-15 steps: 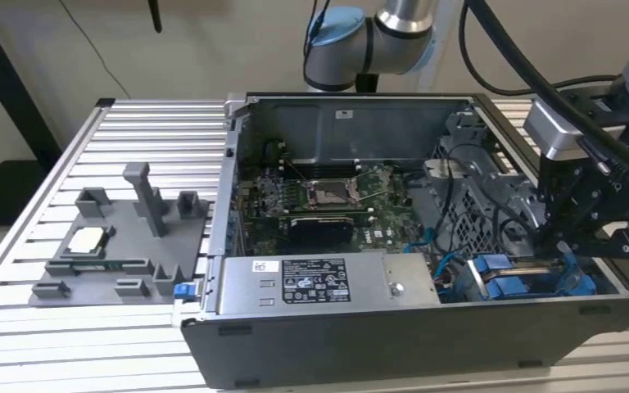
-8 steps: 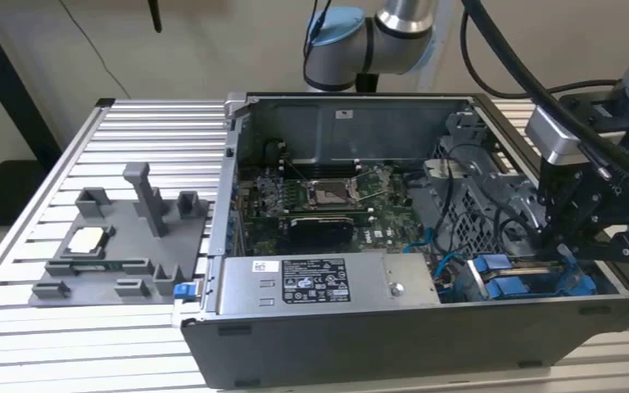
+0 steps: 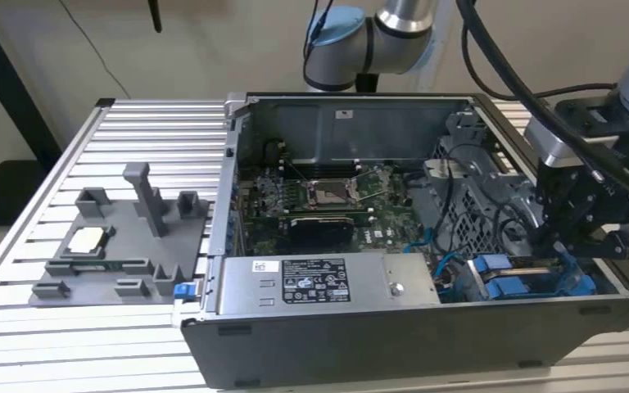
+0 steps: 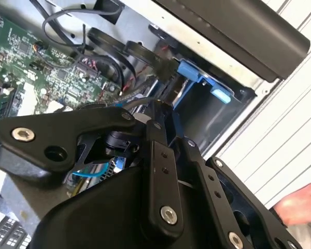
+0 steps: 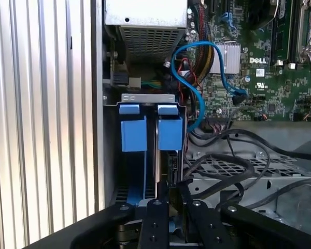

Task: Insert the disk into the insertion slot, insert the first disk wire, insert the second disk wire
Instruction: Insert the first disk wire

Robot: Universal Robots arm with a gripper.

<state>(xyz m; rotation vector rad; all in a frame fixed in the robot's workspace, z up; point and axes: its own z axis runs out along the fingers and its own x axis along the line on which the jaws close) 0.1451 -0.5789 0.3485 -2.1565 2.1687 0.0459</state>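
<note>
The disk's bright blue carrier [image 5: 170, 134] stands in the insertion slot [image 5: 147, 97], the grey metal bay at the case's front corner, beside a second blue carrier [image 5: 133, 136]. In the exterior view the blue carriers [image 3: 508, 284] show at the case's right front. My gripper [image 5: 168, 191] reaches down into the bay at the disk's end, its fingers drawn together on a dark wire connector [image 5: 171, 162]. In the second wrist view a grey cable [image 4: 135, 101] runs into the gripper's [image 4: 156, 111] tips. The gripper [image 3: 572, 248] hangs over the bay on the exterior view's right.
A grey power-supply box [image 3: 314, 282] lies along the case front. A blue cable [image 5: 197, 93] and loose black wires [image 5: 223, 166] cross beside the bay. The motherboard [image 3: 326, 196] fills the case floor. A grey fixture tray [image 3: 118, 246] sits on the exterior view's left. A hand [image 4: 300, 205] rests outside the case.
</note>
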